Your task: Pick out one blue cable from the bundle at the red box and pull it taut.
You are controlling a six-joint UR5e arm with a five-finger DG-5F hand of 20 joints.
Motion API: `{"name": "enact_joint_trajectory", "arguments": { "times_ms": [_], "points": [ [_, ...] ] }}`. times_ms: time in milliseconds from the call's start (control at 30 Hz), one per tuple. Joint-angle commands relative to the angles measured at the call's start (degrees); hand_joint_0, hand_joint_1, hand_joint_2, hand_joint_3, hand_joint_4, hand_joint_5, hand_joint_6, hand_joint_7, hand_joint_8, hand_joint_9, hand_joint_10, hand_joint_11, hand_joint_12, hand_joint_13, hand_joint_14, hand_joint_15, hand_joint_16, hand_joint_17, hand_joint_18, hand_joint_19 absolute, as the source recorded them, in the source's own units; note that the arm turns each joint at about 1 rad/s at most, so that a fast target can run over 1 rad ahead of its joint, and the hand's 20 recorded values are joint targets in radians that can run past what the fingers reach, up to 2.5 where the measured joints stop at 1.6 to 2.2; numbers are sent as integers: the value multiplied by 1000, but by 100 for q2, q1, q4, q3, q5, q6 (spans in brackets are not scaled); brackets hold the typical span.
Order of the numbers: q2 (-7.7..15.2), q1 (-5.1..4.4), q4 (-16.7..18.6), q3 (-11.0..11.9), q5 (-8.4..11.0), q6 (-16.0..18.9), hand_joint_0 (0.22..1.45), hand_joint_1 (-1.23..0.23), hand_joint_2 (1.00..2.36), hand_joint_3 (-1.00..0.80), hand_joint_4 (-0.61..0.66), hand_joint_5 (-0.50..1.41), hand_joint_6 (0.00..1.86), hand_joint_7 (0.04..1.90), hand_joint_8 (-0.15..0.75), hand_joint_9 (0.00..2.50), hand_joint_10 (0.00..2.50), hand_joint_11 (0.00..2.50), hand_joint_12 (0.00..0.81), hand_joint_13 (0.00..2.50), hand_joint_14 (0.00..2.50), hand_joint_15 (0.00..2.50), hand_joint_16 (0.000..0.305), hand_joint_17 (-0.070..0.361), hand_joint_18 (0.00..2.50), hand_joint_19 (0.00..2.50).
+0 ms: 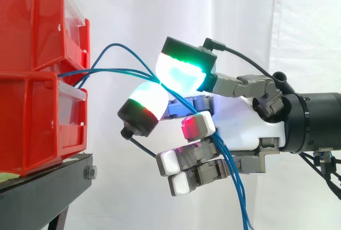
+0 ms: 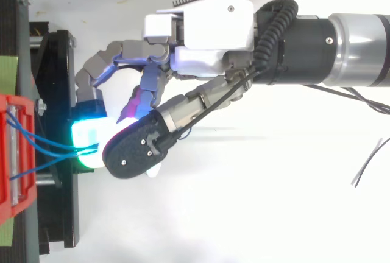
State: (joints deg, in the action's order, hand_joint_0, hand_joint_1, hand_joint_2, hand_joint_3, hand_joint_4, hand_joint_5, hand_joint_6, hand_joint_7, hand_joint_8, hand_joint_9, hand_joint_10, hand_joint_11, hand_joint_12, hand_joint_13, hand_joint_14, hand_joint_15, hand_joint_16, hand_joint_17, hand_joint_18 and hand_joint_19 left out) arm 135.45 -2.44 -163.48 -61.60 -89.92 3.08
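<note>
Two stacked red bins [image 1: 32,75] sit on a black stand [image 1: 42,192] at the left. A few thin blue cables [image 1: 114,72] come out between the bins and run right, slack and curved, one looping upward. They converge between two glowing fingertips: a green-cyan pad [image 1: 184,73] above and a white-red pad [image 1: 146,102] below, which pinch them. Past the pinch the strands hang down in front of the palm [image 1: 237,187]. My hand [image 1: 240,118] reaches in from the right with its other fingers curled below. In the top view the cables [image 2: 49,144] span from the red bin [image 2: 12,153] to the glowing pad [image 2: 88,144].
A white curtain hangs behind the work. The black stand [image 2: 58,92] with green tape [image 2: 9,71] runs along the left edge in the top view. A loose dark wire [image 2: 368,165] lies at the right there.
</note>
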Motion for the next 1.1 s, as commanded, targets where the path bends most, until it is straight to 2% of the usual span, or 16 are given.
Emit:
{"name": "enact_joint_trajectory", "arguments": {
  "times_ms": [0,67,400,533,633,833,1067],
  "points": [
    [-1,-2,0,-1,0,0,538,-470,1005,-443,66,-63,804,1077,249,1393,23,575,329,951,18,457,48,108,694,625],
    [-1,-2,0,-1,0,0,519,-473,1000,-498,71,-65,804,1046,250,1384,24,556,335,957,18,456,49,111,702,618],
    [-1,-2,-17,-1,0,70,420,-617,1000,-500,112,-57,785,1039,284,1417,22,539,367,997,16,426,57,128,786,566],
    [-1,-10,-35,-1,0,70,474,-778,1000,-500,85,-67,798,1054,258,1384,21,554,333,978,17,442,50,112,764,586],
    [-1,-10,-35,-1,0,70,581,-784,1000,-500,59,-78,830,1059,227,1377,23,594,301,964,19,452,43,96,724,603],
    [-1,-28,-35,-1,9,70,605,-798,1015,-319,35,-72,885,1061,248,1402,27,615,304,967,19,452,42,95,748,604],
    [-1,-19,-35,-10,9,79,644,-886,1020,-251,11,-84,907,1089,246,1368,25,646,308,961,20,457,42,94,756,594]
  ]
}}
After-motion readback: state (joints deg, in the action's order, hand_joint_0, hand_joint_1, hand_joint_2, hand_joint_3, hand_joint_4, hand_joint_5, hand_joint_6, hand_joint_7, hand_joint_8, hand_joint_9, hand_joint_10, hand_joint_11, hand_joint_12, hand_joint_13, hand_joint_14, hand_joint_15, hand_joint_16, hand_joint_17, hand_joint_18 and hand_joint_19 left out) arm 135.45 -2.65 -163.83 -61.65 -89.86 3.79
